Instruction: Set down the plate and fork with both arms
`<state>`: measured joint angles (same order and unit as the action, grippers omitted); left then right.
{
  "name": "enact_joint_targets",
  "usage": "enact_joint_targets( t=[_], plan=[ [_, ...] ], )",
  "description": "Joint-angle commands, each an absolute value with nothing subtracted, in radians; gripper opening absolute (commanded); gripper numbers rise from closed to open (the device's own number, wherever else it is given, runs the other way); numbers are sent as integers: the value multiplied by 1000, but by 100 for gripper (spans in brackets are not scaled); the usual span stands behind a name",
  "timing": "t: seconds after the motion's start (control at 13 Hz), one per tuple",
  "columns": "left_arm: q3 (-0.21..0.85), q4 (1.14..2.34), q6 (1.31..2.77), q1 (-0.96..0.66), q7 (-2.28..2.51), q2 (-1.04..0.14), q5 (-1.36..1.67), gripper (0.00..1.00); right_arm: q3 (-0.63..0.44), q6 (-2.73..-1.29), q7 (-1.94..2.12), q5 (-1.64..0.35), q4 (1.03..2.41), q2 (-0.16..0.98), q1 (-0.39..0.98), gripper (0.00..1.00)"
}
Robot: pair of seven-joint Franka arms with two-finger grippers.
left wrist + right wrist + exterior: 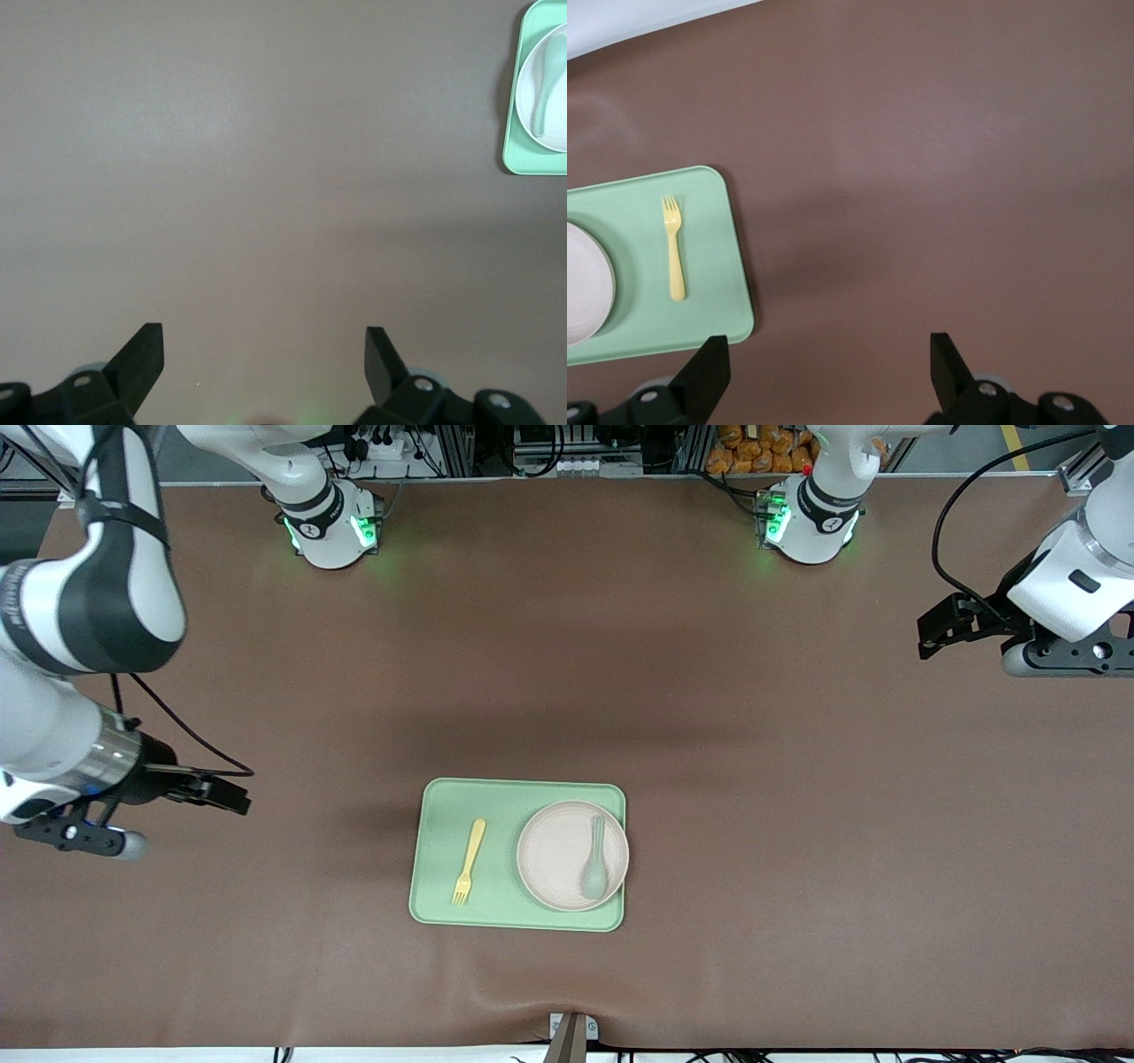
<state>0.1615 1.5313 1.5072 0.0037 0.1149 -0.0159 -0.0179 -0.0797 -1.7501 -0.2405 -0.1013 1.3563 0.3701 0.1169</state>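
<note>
The plate (567, 850) and fork (469, 861) lie on the green tray (443, 797). The left gripper (264, 356) waits and the right gripper (830, 365) moves, both with fingers spread wide. No writing shows.

The table (797, 824) was covered by a brown matt sheet, smooth but slightly rippled near the front camera's edge (it looked like soft vinyl or leatherette). The tray (443, 841) looked like light green plastic with a matt, even finish and rounded corners. The plate (558, 850) was pale beige-pink plastic, smooth, with a faint sheen along its rim. The fork (469, 859) was pale yellow plastic, matt. The spoon (594, 864) lying in the plate was grey-green plastic of a similar dull finish. The arms' shells were glossy white, with black bands; the right arm's wrist carried a bare metal ring (106, 757), brushed and shiny.
</note>
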Motion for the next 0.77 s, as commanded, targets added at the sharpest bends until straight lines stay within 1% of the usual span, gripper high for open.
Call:
enact_joint_targets(
  t=[0.0, 0.15, 0.31, 0.69],
  plan=[
    [164, 1523, 1514, 9, 109, -17, -12, 100, 21, -1732, -225, -101, 1390, 319, 11, 100],
    [164, 1523, 1525, 9, 107, -15, -12, 100, 67, -1730, -230, -91, 1402, 281, -47, 100],
    [164, 1522, 1529, 9, 107, -15, -12, 100, 71, -1732, -241, -33, 1451, 211, -49, 100],
    [164, 1523, 1532, 9, 109, -15, -12, 100, 64, -1726, -232, 18, 1586, 40, -49, 100]
  ],
)
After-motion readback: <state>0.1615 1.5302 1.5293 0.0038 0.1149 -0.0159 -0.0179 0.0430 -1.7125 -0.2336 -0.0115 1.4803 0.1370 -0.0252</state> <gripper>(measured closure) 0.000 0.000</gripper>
